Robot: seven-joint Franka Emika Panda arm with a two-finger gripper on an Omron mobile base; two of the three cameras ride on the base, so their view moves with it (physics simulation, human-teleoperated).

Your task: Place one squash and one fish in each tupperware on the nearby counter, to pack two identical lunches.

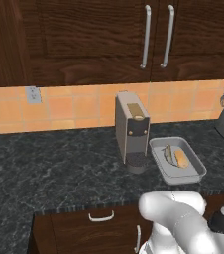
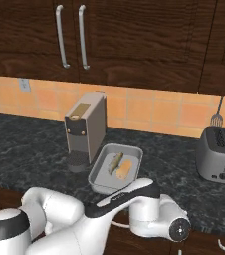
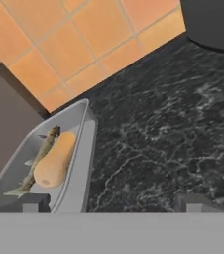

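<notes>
Already the squash (image 3: pixel 54 161) and fish (image 3: pixel 39 156) lay side by side in the tupperware (image 3: pixel 79 163) on the worktop (image 3: pixel 168 134), fingers (image 3: pixel 29 203) spread wide and empty; both looked light, the fish probably slippery, best pinched mid-body.

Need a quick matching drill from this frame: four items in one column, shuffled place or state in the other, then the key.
Items:
1. squash
2. coffee machine
3. toaster
4. gripper

Places or states:
A. jaws wide open, holding nothing
B. in the tupperware beside the fish
C. right end of the counter, under the hanging utensils
D. just left of the tupperware

Pairs: 1-B, 2-D, 3-C, 4-A
</notes>
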